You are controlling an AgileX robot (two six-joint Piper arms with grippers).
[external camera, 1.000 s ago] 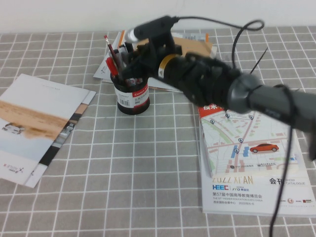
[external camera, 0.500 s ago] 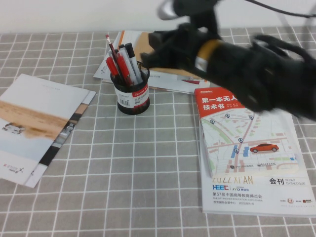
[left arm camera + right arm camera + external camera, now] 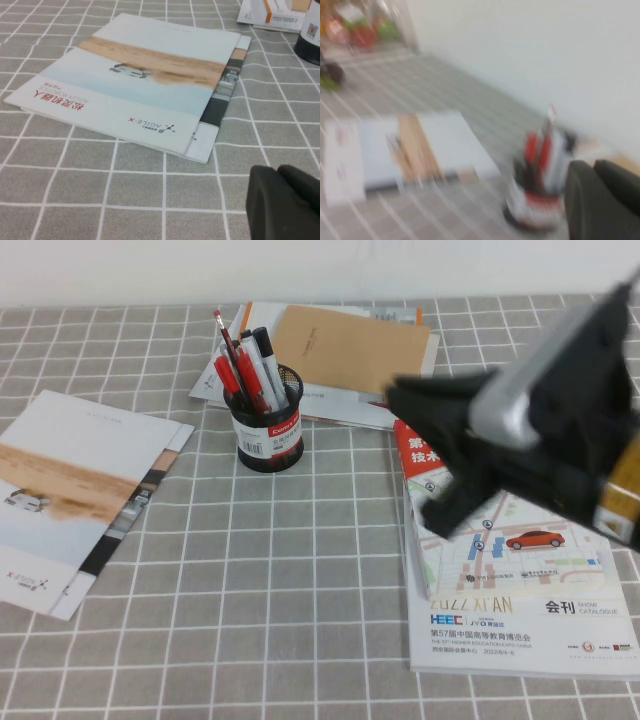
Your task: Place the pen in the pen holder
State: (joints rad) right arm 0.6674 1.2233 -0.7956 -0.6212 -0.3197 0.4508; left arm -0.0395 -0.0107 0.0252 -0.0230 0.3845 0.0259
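Observation:
The black mesh pen holder (image 3: pixel 268 436) with a red-and-white label stands at the back middle of the table. The red pen (image 3: pixel 249 381) stands in it, leaning left among white markers and a thin red stick. My right gripper (image 3: pixel 436 458) is blurred, raised over the books to the holder's right, well clear of it, shut and empty. In the right wrist view its fingers (image 3: pixel 592 168) lie together beside the blurred holder (image 3: pixel 535 205). My left gripper (image 3: pixel 276 172) is shut and empty, low over the cloth near a brochure; the holder's base (image 3: pixel 311 42) shows at the edge.
A white and tan brochure (image 3: pixel 75 490) lies at the left. A stack of papers with a brown envelope (image 3: pixel 345 345) lies behind the holder. A red-topped book on a larger catalogue (image 3: pixel 500 540) lies at the right. A grey checked cloth (image 3: pixel 280 590) covers the table.
My right arm has pulled away from the pen holder, rightward and up toward the camera. The red pen stays in the holder. The left arm has not visibly moved.

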